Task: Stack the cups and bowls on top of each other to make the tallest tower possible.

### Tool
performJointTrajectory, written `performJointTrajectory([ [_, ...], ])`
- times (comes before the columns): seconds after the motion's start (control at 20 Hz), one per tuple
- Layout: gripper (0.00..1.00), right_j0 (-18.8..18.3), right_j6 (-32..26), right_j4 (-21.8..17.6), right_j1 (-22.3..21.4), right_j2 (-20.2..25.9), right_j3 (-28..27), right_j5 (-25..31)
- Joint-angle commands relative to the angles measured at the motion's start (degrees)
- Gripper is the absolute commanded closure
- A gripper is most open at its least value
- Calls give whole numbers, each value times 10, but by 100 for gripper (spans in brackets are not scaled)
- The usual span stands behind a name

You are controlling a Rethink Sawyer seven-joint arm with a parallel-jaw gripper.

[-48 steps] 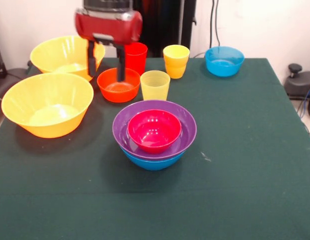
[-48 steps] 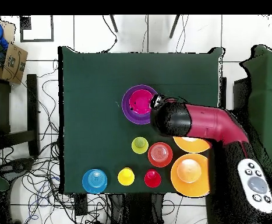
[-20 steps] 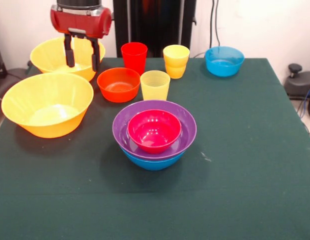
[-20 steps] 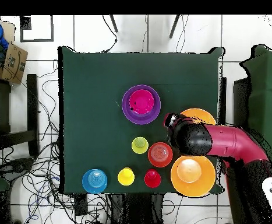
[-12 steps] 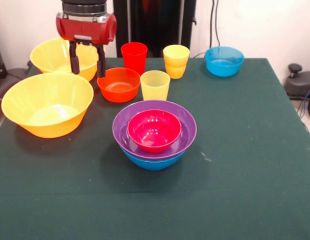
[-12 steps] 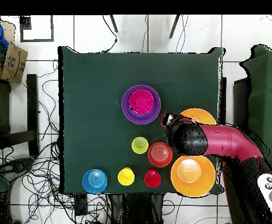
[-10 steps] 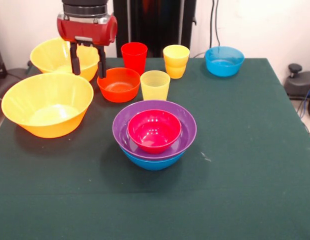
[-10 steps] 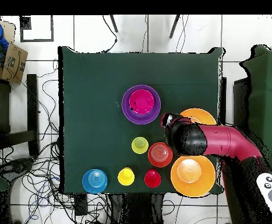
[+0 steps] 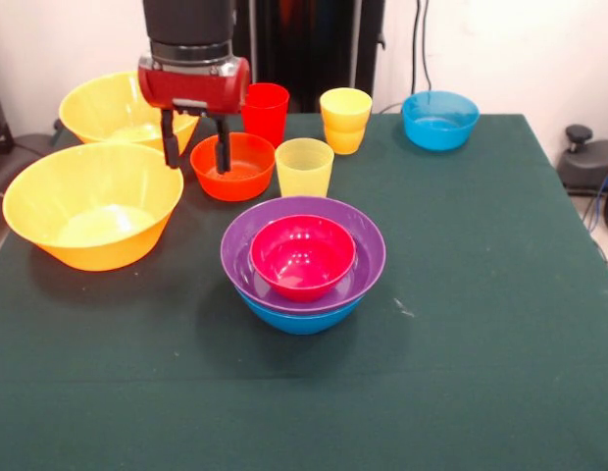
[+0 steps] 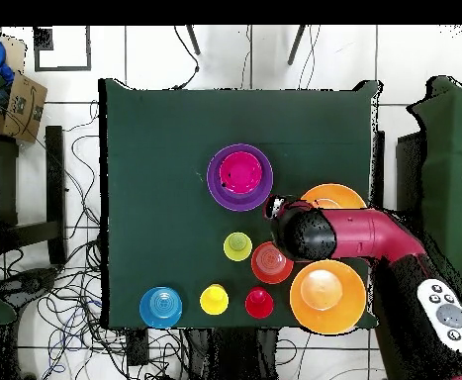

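Shifted toward the orange-red bowl (image 9: 233, 165), spread fingers (image 9: 171, 149) hover higher than its rim; seven bowls, three cups

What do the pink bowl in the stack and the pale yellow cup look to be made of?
Pink bowl: likely hard glossy plastic; bright glints show on its inner wall. Pale yellow cup: likely thin plastic, translucent with a duller sheen; its wall looks paler and see-through, unlike the solid red cup behind it.

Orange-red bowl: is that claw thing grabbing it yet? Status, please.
Gripper open, empty, hovering higher than the orange-red bowl's rim. Tower: blue, purple, pink-red bowls nested. Red cup close behind.
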Motion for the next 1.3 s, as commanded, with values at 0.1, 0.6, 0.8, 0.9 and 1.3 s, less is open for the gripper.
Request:
performJointTrajectory([
  [0.1,0,33,-46,-60,54,3,-48,-7],
  [0.6,0,19,-61,-64,59,16,-50,-4],
  [0.8,0,12,-69,-50,52,24,-46,16],
  [0.9,0,10,-74,-39,45,28,-44,35],
  [1.3,0,1,-85,-32,44,37,-46,49],
])
